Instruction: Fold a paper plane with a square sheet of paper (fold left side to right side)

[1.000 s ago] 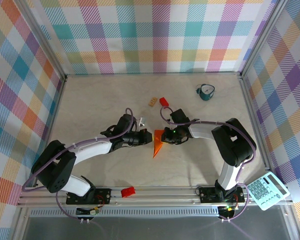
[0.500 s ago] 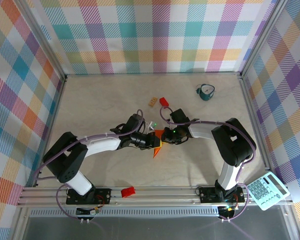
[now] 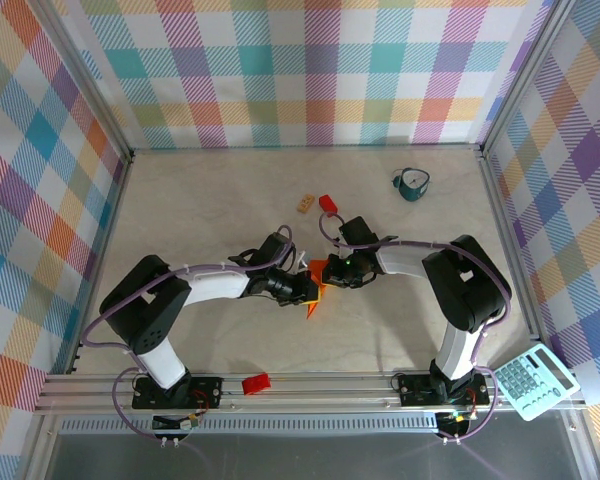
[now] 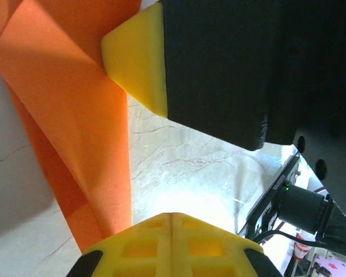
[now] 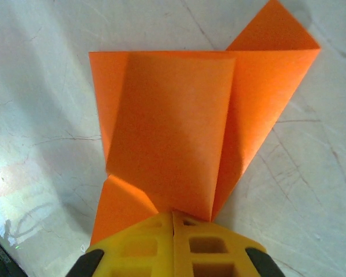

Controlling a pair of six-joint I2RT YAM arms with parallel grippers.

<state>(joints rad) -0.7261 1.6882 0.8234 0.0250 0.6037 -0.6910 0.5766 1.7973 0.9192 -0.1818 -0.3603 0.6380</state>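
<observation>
On the marbled table (image 3: 200,210), the left gripper (image 3: 307,288) and the right gripper (image 3: 329,276) meet almost tip to tip, each with its fingers pressed together. The creased square sheet of paper (image 5: 179,133), bright orange, lies flat just ahead of the right gripper, its near edge at the fingertips, and beside the left gripper's tips. A calculator (image 3: 533,380) sits well off behind the right gripper. Beyond both grippers are a teal mug (image 3: 412,184), a red block (image 3: 327,203) and a tan block (image 3: 306,204).

Square sheet of paper (image 3: 312,304), mostly under left gripper (image 3: 308,288) and right gripper (image 3: 330,274)
</observation>
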